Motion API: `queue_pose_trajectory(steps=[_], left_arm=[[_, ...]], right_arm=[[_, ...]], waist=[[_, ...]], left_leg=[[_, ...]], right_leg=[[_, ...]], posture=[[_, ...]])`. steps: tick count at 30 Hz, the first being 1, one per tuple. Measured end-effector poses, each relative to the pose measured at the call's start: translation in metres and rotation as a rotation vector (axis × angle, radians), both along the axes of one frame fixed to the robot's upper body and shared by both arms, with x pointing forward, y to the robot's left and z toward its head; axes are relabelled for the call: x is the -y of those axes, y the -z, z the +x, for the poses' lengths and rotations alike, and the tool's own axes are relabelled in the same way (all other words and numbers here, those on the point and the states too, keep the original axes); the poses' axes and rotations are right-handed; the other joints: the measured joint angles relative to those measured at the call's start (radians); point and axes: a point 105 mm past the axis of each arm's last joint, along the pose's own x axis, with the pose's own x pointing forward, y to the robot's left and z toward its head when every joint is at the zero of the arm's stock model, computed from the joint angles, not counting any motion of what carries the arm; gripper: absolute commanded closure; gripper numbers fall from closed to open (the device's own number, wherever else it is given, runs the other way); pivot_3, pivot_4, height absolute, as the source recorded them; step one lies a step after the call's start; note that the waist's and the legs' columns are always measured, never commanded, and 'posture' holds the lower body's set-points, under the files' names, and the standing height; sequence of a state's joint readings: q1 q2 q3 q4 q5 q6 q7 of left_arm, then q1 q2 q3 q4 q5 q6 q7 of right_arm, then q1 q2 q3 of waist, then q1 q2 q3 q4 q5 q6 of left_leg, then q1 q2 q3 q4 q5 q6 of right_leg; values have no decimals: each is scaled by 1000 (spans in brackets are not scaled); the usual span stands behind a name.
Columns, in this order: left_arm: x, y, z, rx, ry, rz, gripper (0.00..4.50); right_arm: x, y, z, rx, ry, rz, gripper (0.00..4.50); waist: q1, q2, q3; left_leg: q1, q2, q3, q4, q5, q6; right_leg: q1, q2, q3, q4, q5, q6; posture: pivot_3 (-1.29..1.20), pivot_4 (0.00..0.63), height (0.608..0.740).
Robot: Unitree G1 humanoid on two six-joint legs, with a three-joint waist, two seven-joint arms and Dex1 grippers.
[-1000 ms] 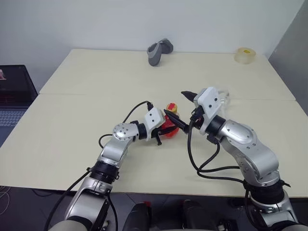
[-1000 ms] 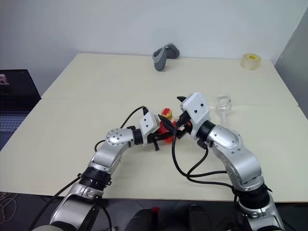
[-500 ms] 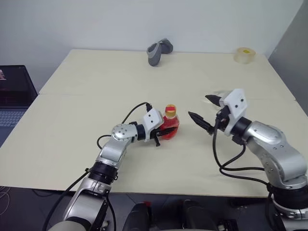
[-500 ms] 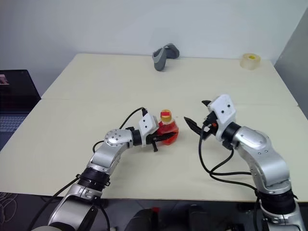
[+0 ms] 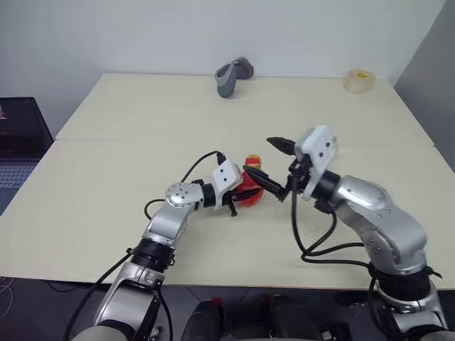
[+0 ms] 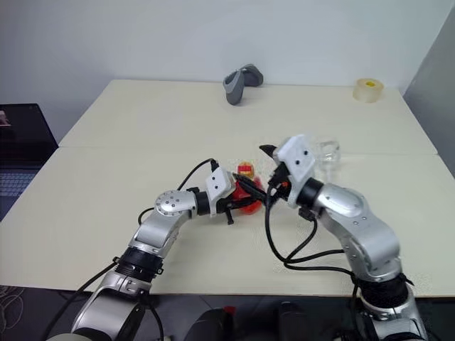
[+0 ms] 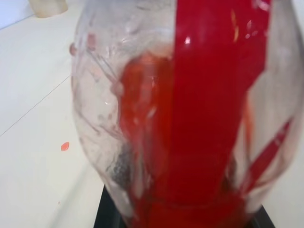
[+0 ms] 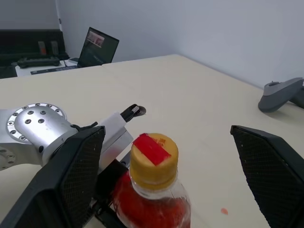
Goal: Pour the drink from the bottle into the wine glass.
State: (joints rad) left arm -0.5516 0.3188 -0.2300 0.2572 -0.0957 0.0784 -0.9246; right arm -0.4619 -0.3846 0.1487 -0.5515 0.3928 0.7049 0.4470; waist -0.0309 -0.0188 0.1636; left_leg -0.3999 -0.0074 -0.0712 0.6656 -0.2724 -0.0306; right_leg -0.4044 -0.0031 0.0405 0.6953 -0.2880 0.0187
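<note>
Clear wine glass [image 6: 328, 153] is mostly hidden behind the right gripper [image 8: 166, 178], whose fingers are spread wide around the yellow cap [image 8: 154, 159]. Left gripper [image 5: 242, 197] clamps the bottle [image 5: 249, 190], red drink [image 7: 190, 118] inside.

The bottle [image 8: 153, 187] is standing upright near the middle of the near half of the table, its clear, rounded belly bulging out below a narrow neck. A yellow cap [image 8: 154, 159] with a red strip across the top is sitting closed on it. The drink [image 7: 156, 137], a translucent red-orange liquid, is filling the belly, and a broad red label band is running down the plastic. The wine glass [image 6: 328, 153] is standing to the right of the bottle and a little farther back (only its clear bowl and part of the stem are showing, the foot being hidden).
</note>
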Motion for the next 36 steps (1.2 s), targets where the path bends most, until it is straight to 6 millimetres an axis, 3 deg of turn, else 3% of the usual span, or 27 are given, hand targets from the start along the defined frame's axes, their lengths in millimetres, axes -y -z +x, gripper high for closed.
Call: queue_pose_trajectory(steps=[12,24,29,33,36], left_arm=[[2,0,-1,-3,5,-3,3744],[2,-1,1,-3,0,-5,3751],[1,-1,0,-4,2,-4,3753],[1,-1,0,-3,2,-3,3753],[1,-1,0,-3,2,-3,3753]], right_arm=[[-1,-1,15,32,73,-12,0],[26,7,7,-45,73,-58,0],[54,-1,16,-50,177,-35,0],[62,5,14,-75,175,-69,0],[57,8,7,-106,110,-71,0]], waist=[[1,0,0],[1,0,0],[2,0,0],[2,0,0],[1,0,0]], left_leg=[[0,0,0,0,0,0],[0,0,0,0,0,0],[0,0,0,0,0,0],[0,0,0,0,0,0],[0,0,0,0,0,0]], right_leg=[[0,0,0,0,0,0],[0,0,0,0,0,0],[0,0,0,0,0,0],[0,0,0,0,0,0],[0,0,0,0,0,0]], posture=[[0,150,740],[0,150,740],[0,150,740],[0,150,740],[0,150,740]])
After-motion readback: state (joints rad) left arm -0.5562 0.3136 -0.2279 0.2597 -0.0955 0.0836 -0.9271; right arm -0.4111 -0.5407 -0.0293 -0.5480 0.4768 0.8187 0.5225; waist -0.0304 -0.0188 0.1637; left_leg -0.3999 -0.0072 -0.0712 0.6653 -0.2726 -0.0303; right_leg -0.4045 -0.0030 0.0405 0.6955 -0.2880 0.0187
